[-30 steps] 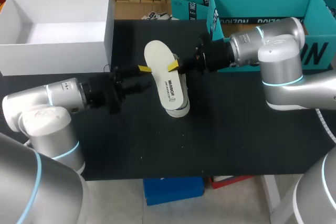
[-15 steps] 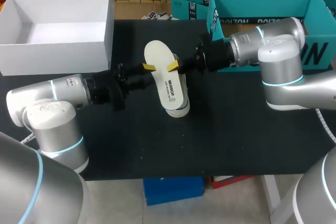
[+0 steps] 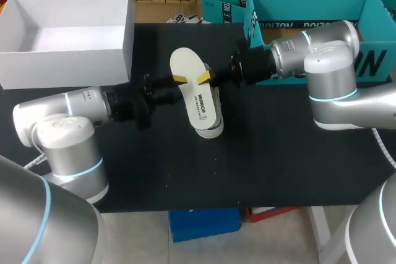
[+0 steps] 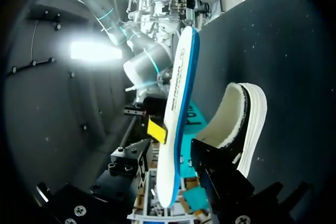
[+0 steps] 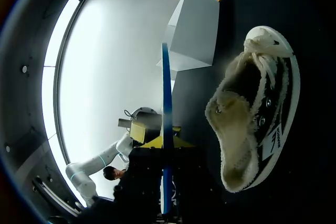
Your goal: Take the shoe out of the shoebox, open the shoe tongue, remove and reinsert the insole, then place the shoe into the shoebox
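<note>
A cream insole (image 3: 192, 88) with a blue underside hangs flat over the table's middle. My right gripper (image 3: 204, 78) is shut on its right edge. My left gripper (image 3: 177, 81) stands open at the left edge, one finger over and one under the insole (image 4: 181, 77), with a gap showing on the under side. The white fleece-lined shoe (image 3: 213, 132) stands on its sole beneath, mostly hidden in the head view. It is plain in the left wrist view, shoe (image 4: 239, 124), and beside my right gripper (image 5: 165, 145), shoe (image 5: 252, 119), below the insole (image 5: 165, 87).
The open white shoebox (image 3: 62, 66) stands at the table's back left, also visible as the shoebox (image 5: 197, 30). Teal boxes (image 3: 309, 4) sit at the back right behind my right arm. Bare black tabletop (image 3: 204, 171) lies in front of the shoe.
My left arm has slid right until its fingers straddle the insole's left edge, and they have narrowed a little. The right arm, insole and shoe have kept still.
</note>
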